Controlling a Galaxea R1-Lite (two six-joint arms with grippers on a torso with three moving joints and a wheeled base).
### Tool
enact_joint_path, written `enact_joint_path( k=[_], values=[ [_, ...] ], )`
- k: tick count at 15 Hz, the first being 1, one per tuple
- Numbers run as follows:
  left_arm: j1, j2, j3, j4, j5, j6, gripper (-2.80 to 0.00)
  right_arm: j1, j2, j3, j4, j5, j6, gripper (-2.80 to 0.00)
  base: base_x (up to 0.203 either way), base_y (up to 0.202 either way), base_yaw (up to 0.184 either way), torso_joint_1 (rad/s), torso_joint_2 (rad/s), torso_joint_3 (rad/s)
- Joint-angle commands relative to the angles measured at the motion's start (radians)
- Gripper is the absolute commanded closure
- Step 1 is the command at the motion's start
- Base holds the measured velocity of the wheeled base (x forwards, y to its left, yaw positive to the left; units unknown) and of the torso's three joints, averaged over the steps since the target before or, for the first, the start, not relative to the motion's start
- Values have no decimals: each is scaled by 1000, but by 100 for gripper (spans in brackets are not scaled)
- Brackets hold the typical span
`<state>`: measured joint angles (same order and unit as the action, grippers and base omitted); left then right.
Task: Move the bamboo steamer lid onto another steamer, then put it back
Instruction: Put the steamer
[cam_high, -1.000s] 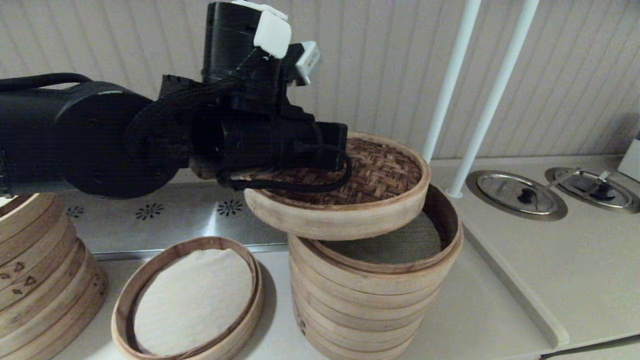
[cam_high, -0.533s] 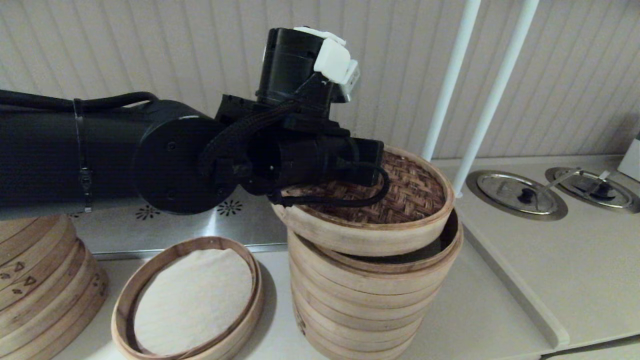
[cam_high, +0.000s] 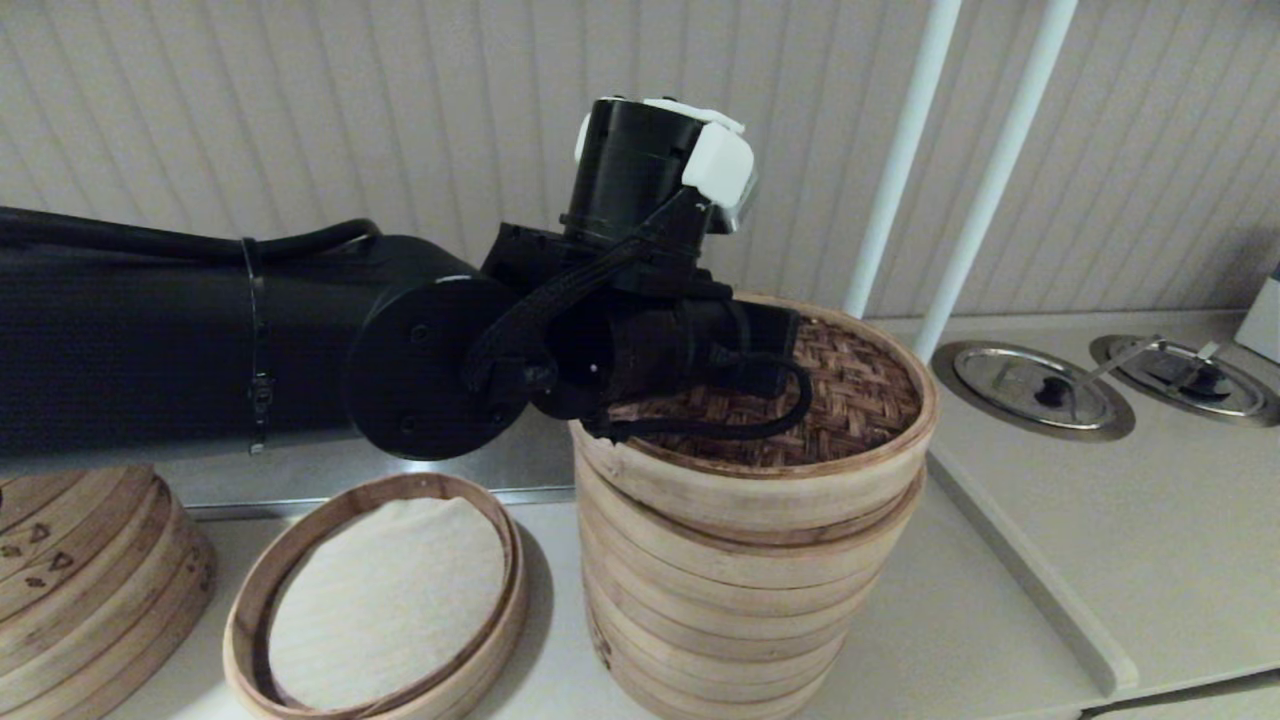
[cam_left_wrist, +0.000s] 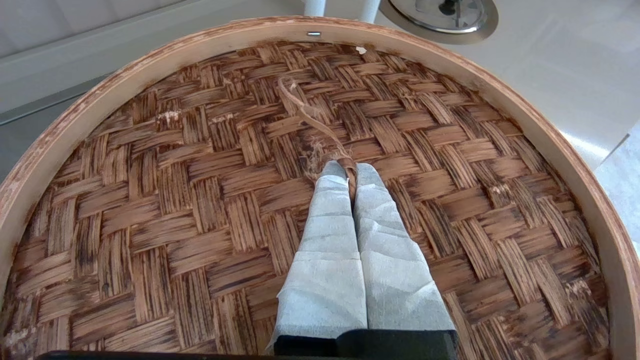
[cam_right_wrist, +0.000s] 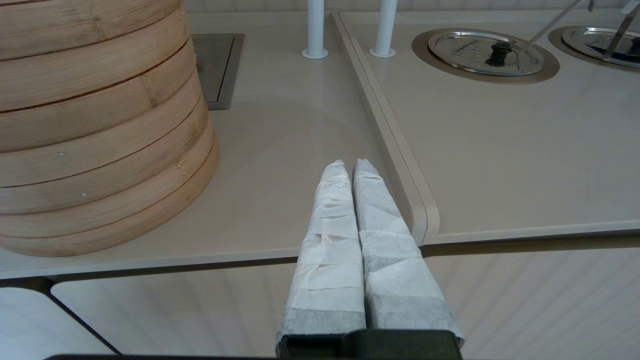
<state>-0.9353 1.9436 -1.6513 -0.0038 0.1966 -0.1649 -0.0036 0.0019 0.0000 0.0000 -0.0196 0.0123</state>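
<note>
The bamboo steamer lid (cam_high: 860, 400), dark woven top inside a pale band, sits on top of the tall steamer stack (cam_high: 720, 610) and hides its mesh liner. In the left wrist view my left gripper (cam_left_wrist: 350, 172) is shut on the thin bamboo handle loop (cam_left_wrist: 305, 112) at the middle of the lid (cam_left_wrist: 190, 210). In the head view the left wrist covers the lid's left half and hides the fingers. My right gripper (cam_right_wrist: 350, 167) is shut on nothing and hangs low over the counter's front edge, to the right of the stack (cam_right_wrist: 100, 125).
A low ring tray with a white cloth (cam_high: 385, 590) lies left of the stack. A stack with triangle marks (cam_high: 80, 570) stands at the far left. Two white poles (cam_high: 900, 150) rise behind. Steel round covers (cam_high: 1035, 388) sit in the raised counter (cam_high: 1050, 520) on the right.
My left arm carried the lid to the right and down. It hung tilted above the stack's left side; now it sits on the stack and the liner is covered.
</note>
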Motion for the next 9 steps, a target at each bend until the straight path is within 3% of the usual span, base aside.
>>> enact_joint_path(
  k=[1, 4, 9],
  values=[
    [-11, 3, 1, -1, 3, -1, 0, 1, 0, 3, 0, 0, 0, 0, 0, 0, 0, 0, 0, 0],
    [-23, 0, 8, -2, 42, -1, 0, -1, 0, 3, 0, 0, 0, 0, 0, 0, 0, 0, 0, 0],
    [-27, -14, 19, -1, 46, 4, 0, -1, 0, 3, 0, 1, 0, 0, 0, 0, 0, 0, 0, 0]
  ],
)
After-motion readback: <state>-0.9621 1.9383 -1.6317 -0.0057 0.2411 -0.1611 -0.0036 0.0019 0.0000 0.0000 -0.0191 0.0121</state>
